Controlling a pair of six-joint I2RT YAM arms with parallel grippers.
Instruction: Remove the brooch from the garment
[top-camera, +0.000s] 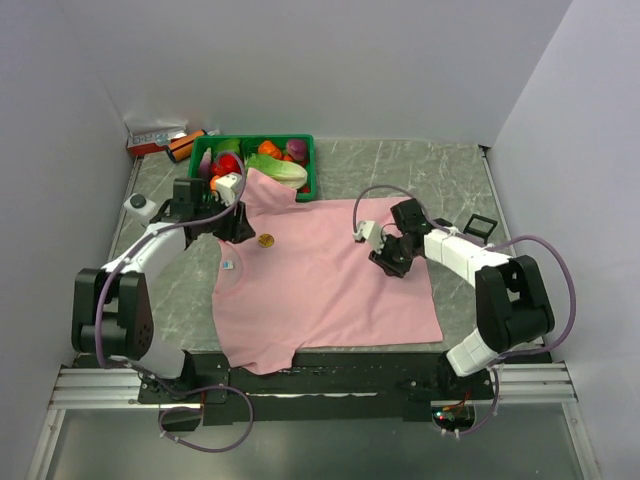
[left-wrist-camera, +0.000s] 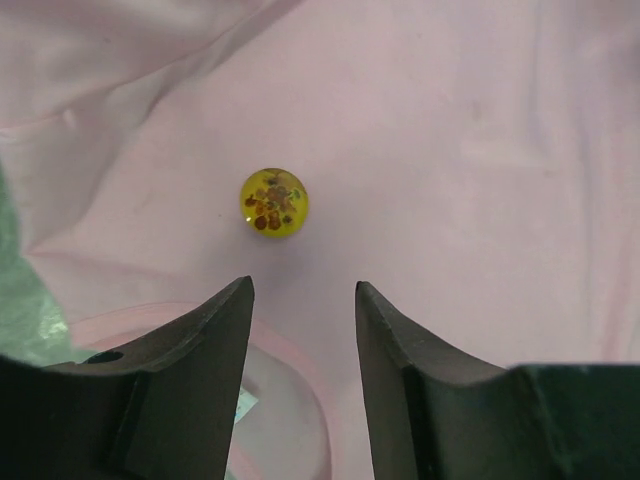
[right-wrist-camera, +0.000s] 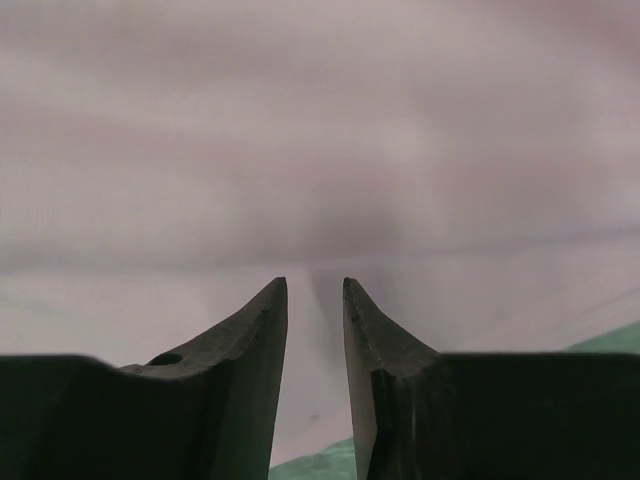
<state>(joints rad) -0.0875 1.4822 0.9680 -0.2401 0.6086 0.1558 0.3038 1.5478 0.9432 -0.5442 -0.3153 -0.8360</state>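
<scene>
The pink garment (top-camera: 320, 280) lies spread flat on the table, collar towards the left. The brooch (top-camera: 266, 240) is a small round yellow disc with a red-brown flower pattern, pinned near the collar. In the left wrist view the brooch (left-wrist-camera: 274, 202) lies just beyond my left gripper (left-wrist-camera: 303, 288), whose jaws stand open and empty over the collar (left-wrist-camera: 300, 370). That left gripper (top-camera: 240, 225) sits just left of the brooch. My right gripper (top-camera: 385, 255) rests low over the shirt's right edge. Its jaws (right-wrist-camera: 314, 285) stand a narrow gap apart over pink cloth (right-wrist-camera: 320, 150), with nothing seen between them.
A green basket (top-camera: 300, 145) of toy vegetables stands at the back left, touching the shirt's sleeve. A small box (top-camera: 155, 135) and an orange item (top-camera: 185, 148) lie in the back left corner. A small black frame (top-camera: 480, 225) sits behind the right arm. White walls enclose the marble tabletop (top-camera: 400, 165).
</scene>
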